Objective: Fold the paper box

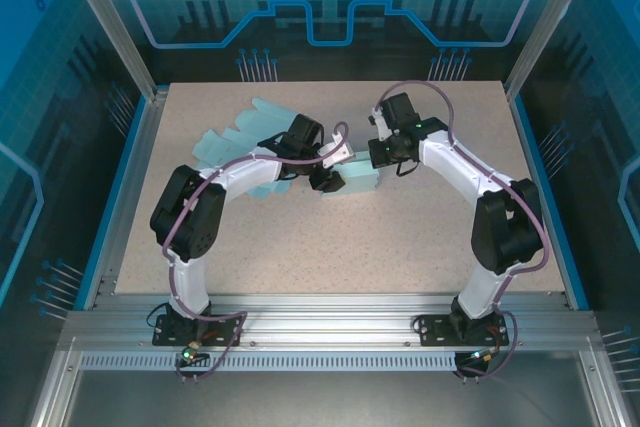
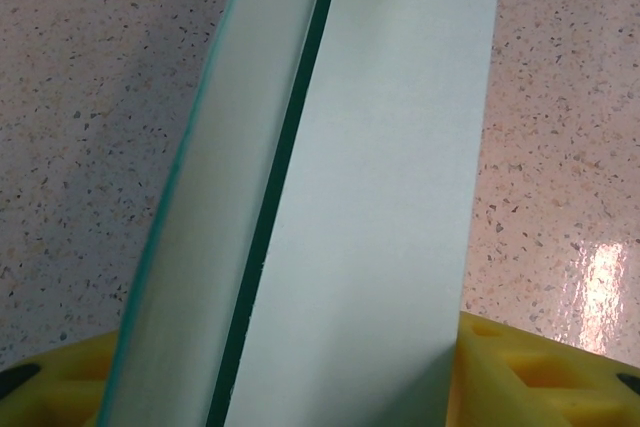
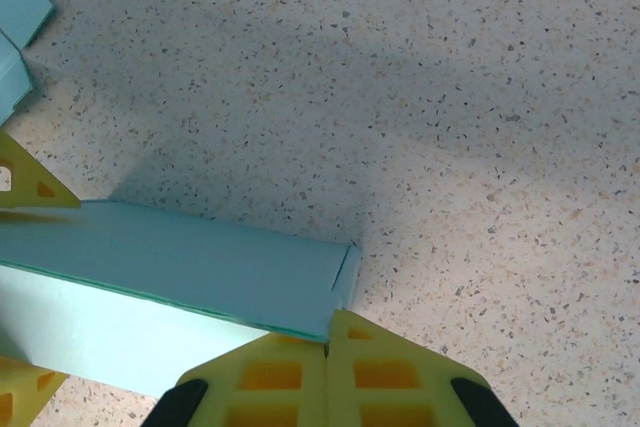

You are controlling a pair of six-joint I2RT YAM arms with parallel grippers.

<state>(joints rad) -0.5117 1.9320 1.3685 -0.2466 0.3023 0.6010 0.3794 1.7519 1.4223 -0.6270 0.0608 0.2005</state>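
Observation:
The paper box [image 1: 352, 179] is a pale teal, partly folded sleeve lying mid-table. My left gripper [image 1: 327, 173] grips its left end. In the left wrist view two box panels [image 2: 380, 197] run up between the yellow fingers [image 2: 525, 365], split by a dark slit. My right gripper [image 1: 386, 155] is at the box's right end. Its fingers [image 3: 290, 377] are pressed together, tips [image 3: 328, 332] touching the top edge of the box [image 3: 190, 262] near its end flap. The left gripper's yellow fingertips [image 3: 28, 185] straddle the box at the left of the right wrist view.
Flat teal box blanks [image 1: 228, 132] lie at the back left behind the left arm, and their corners [image 3: 20, 7] appear in the right wrist view. The speckled tabletop [image 1: 440, 237] has open room to the right and front. Aluminium frame posts and blue walls surround it.

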